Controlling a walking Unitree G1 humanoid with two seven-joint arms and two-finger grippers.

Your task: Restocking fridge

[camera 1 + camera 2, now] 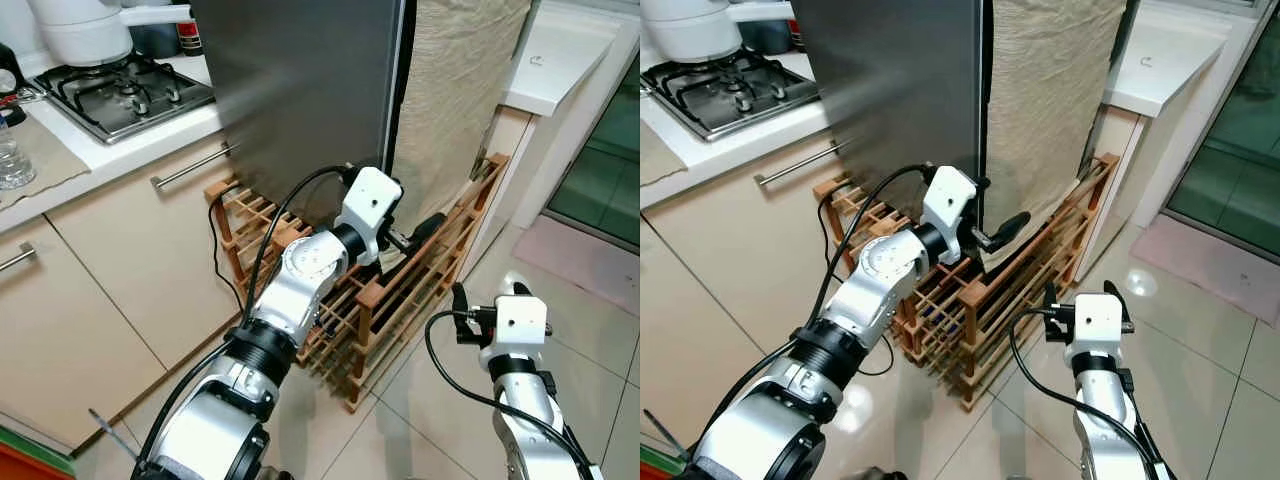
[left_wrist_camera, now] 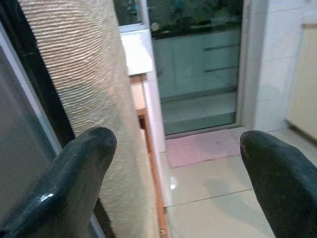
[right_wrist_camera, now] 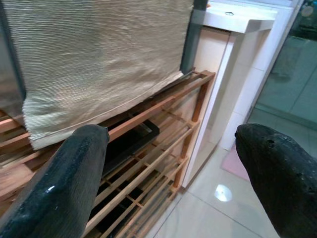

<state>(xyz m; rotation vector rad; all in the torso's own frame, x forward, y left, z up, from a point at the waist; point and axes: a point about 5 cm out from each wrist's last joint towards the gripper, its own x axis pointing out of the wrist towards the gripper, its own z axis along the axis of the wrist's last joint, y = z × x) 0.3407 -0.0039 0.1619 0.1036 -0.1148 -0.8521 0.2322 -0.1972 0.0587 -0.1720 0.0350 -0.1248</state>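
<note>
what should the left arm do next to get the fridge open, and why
Probably ease the left gripper a little further toward the fridge door edge. Its fingers are open, raised above the wooden rack beside the beige cloth, and hold nothing; the door looks shut. The right gripper hangs open lower down.

Kitchen. Floor (image 1: pixel 420 410) was pale glossy tile, reflecting light spots. Cream cabinets (image 1: pixel 110 280) with bar handles stood on left under white counter (image 1: pixel 120 145). Gas hob (image 1: pixel 125 95) sat in counter, white pot (image 1: pixel 85 30) on it. Wooden rack (image 1: pixel 400 300) lay low on floor, beside cabinets. Beige cloth (image 1: pixel 455 90) hung down above rack. White ledge (image 1: pixel 560 60) stood on right. Glass door (image 1: pixel 605 160) at far right, pink mat (image 1: pixel 590 255) before it.
</note>
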